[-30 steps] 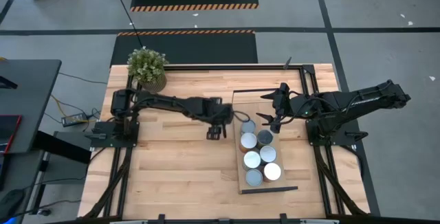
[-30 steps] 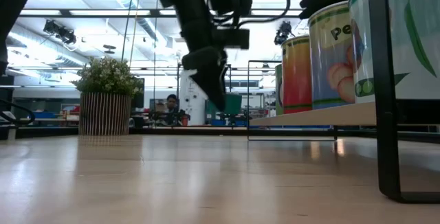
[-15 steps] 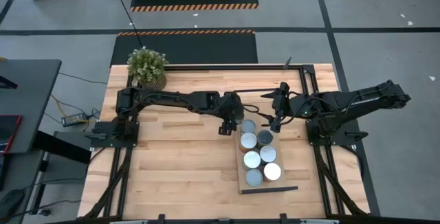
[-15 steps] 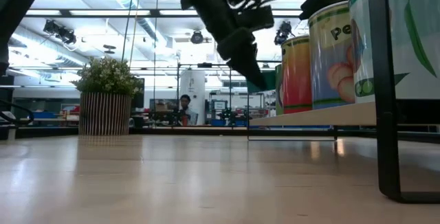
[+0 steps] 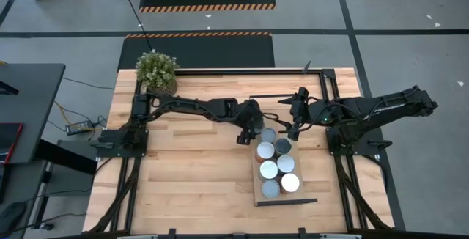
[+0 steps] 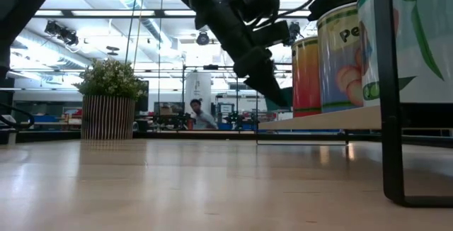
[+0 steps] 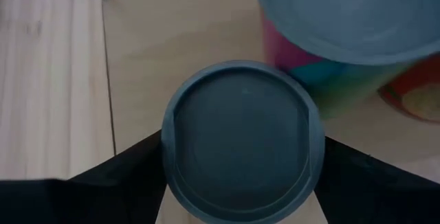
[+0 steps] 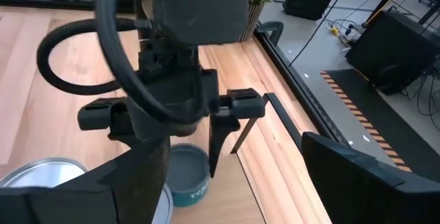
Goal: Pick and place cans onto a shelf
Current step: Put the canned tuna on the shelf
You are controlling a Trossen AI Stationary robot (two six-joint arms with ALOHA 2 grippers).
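Cans stand in two rows on the shelf, and one of them, a small can with a dull blue-grey top, stands between the two open dark fingers of the left gripper; its round top fills the middle of the left wrist view, with a finger on each side; beneath it lies the pale board of the shelf, and just beside it stands a can with a pink and blue label. Seen from above, the left gripper hangs at the far-left corner of the can group, over the shelf's far half; its arm reaches across the table from the left side. The right gripper hovers just beyond the cans on the shelf's right side; its fingers stand apart with nothing between them. From the right wrist, the left gripper shows open over the small can on the board, next to a silver-topped can. A potted plant stands at the table's far left corner; a person shows in the room behind.
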